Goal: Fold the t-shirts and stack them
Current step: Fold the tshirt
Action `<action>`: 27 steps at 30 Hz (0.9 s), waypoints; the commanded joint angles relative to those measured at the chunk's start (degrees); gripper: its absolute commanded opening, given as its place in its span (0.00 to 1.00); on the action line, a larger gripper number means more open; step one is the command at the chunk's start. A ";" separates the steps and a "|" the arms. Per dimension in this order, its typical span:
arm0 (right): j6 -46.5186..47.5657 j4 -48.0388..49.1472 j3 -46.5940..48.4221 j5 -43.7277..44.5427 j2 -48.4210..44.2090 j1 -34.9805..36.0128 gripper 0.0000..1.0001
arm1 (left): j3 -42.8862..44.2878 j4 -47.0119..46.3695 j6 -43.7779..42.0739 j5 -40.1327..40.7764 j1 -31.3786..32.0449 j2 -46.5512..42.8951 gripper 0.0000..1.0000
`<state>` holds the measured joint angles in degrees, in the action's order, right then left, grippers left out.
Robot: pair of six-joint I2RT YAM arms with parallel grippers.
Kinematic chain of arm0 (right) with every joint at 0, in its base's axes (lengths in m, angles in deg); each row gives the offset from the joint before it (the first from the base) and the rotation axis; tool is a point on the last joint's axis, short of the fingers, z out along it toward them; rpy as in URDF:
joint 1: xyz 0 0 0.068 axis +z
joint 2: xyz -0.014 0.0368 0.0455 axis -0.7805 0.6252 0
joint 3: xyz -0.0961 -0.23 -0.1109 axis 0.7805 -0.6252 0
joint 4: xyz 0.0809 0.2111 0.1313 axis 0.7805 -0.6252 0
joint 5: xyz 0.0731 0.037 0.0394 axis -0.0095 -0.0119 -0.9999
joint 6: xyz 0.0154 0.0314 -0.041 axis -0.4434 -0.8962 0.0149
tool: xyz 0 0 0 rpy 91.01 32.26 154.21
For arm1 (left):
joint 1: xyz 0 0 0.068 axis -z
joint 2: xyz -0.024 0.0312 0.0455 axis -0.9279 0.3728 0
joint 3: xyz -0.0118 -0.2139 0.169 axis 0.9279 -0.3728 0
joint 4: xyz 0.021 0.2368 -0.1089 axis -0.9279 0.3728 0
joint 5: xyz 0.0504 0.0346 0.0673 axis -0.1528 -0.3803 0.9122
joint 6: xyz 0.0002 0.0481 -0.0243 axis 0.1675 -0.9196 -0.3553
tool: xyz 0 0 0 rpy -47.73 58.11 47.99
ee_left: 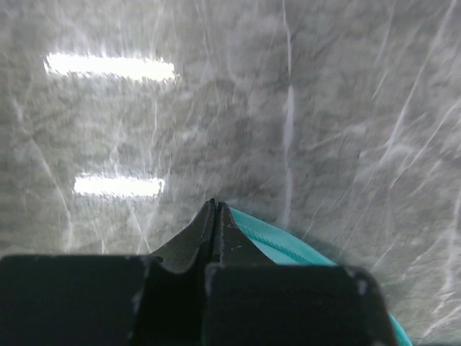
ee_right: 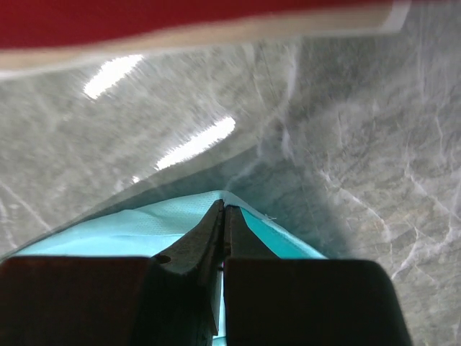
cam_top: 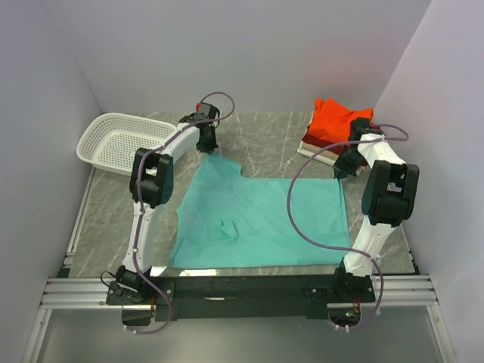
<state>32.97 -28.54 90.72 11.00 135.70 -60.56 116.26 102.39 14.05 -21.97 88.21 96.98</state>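
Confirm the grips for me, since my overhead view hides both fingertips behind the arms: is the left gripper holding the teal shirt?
Observer: It looks so. The left gripper is shut, and the hem of the teal shirt comes out right at its tips.
Operator: And the right?
Observer: The right gripper is shut on a corner of the cloth.
Operator: What lies ahead of it?
Observer: The folded stack, red over cream, across the top of its view.

light: bright, even, overhead
glare: white streaks on table ahead-left of left gripper
blur: both wrist cams soft; top cam sharp
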 commanded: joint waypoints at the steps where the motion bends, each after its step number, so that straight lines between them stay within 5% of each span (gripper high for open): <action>1: -0.12 -1.66 5.34 -0.13 2.33 -0.32 0.00 | 5.28 -1.49 0.30 -1.94 -1.37 -0.28 0.00; 12: 0.32 -2.63 12.47 -2.94 5.94 0.29 0.00 | 6.36 -8.77 3.03 -10.54 -4.63 -6.33 0.00; 27: 1.90 4.57 0.88 -3.39 -2.67 0.99 0.00 | -40.91 -18.37 6.71 -15.31 -3.32 -39.81 0.00</action>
<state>33.98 -26.68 93.45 6.89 137.58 -60.10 81.35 87.44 18.18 -35.78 83.88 62.64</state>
